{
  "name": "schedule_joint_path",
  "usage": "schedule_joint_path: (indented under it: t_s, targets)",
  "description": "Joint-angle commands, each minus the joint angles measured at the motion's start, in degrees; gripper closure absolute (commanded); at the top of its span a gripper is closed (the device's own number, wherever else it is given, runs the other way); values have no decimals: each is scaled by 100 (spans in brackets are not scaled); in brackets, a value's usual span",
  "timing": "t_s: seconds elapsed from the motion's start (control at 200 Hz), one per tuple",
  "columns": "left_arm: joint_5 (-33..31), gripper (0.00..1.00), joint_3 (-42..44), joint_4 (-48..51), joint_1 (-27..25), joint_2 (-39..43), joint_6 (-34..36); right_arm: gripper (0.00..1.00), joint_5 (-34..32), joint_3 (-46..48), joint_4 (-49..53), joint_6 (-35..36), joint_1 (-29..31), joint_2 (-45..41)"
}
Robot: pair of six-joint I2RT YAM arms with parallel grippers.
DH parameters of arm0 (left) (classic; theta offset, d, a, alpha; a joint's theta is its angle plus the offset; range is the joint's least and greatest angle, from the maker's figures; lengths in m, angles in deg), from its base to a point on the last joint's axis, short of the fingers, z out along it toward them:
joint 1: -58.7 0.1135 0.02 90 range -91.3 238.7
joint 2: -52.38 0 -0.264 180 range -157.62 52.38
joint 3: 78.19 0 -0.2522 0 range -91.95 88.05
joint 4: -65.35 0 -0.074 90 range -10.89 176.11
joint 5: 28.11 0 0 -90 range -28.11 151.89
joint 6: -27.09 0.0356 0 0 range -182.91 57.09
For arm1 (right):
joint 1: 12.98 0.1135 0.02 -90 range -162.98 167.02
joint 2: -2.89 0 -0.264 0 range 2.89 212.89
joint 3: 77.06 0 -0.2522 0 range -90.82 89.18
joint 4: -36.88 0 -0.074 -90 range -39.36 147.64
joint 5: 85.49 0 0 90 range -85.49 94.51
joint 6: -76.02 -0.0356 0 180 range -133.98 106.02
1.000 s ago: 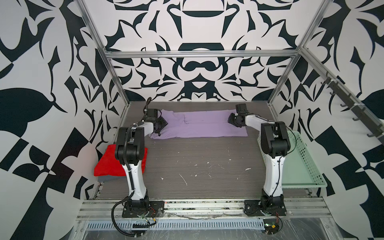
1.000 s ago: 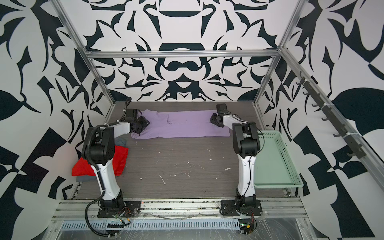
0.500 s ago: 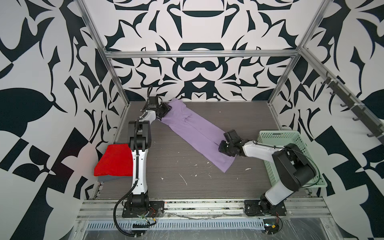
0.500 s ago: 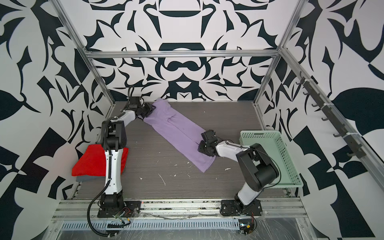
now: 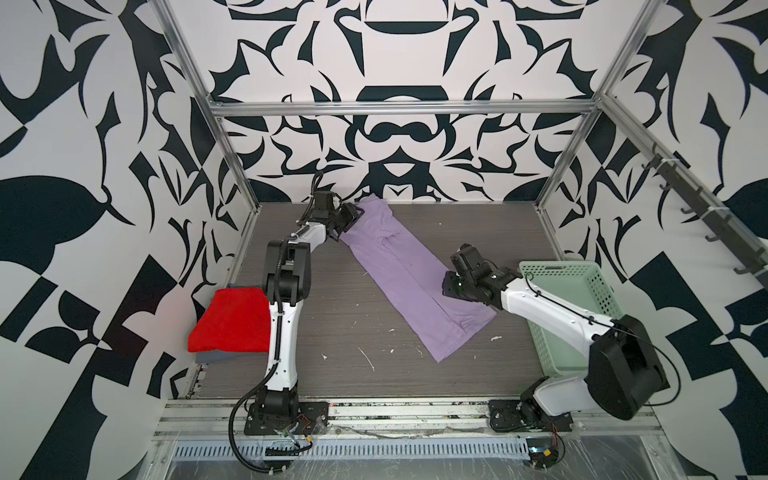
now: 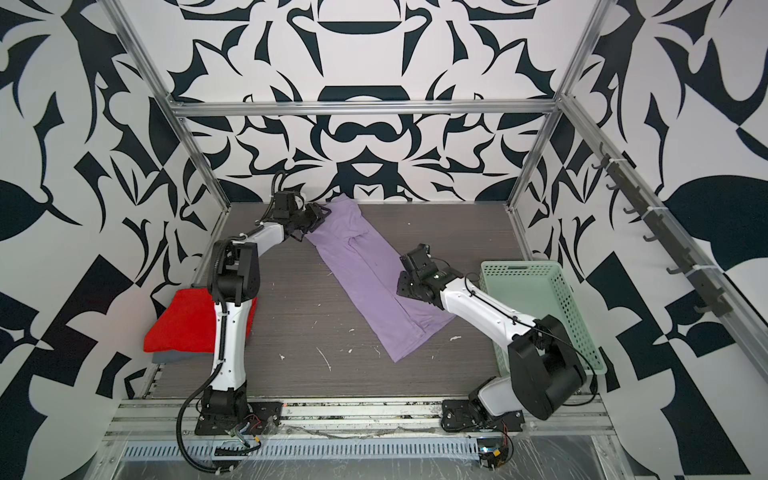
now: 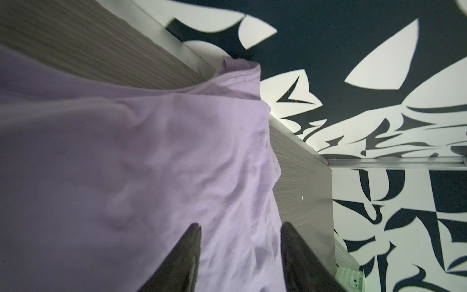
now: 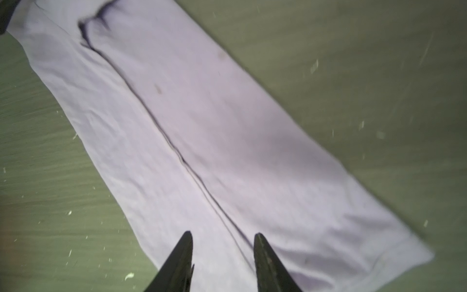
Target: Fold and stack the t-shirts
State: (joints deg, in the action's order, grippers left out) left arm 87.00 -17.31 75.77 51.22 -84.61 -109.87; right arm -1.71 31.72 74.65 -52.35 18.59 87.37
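The lavender t-shirt point(image 5: 399, 274) is folded into a long strip and laid on the grey counter point(image 5: 332, 324), as seen in both top views. Bare counter is left on both sides of it: a broad band toward the lower left of the frame, and a wedge toward the upper right, bounded by the back wall. The strip's upper end is bunched close against the counter's back edge. Its lower end is stopped short of the front edge and lies just beside the mint-green basket point(image 5: 559, 264), apart from it. At the counter's left edge a red t-shirt point(image 5: 232, 320) is stacked on a grey-blue t-shirt point(image 5: 224, 356). The strip's long axis is run diagonally, from upper centre-left down to lower centre-right. The left gripper point(image 5: 353, 214) is set at the strip's upper end; its fingers point(image 7: 192, 242) are seen spread apart, with lavender cloth showing in the gap. The right gripper point(image 5: 449, 289) is placed over the strip's right edge near the lower end. Its fingers point(image 8: 184, 247) are likewise spread, in a blurred view, with a fold line running toward the gap.
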Motion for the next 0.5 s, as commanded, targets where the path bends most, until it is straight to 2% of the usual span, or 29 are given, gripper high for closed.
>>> schedule_joint_path:
  t_s: [0.0,0.135,0.28,0.495]
  targets:
    - [-651,46,500,200,-10,674,-1,56,-409,-446,-219,761,-36,711]
    - [-1151,46,994,519,-210,936,131,56,-299,-893,-551,940,-159,1545]
    - [-1178,46,972,492,-349,766,130,56,-92,-1059,-688,923,-223,2062]
    - [-1378,46,358,773,-359,198,103,57,66,-407,-662,642,-228,1995]
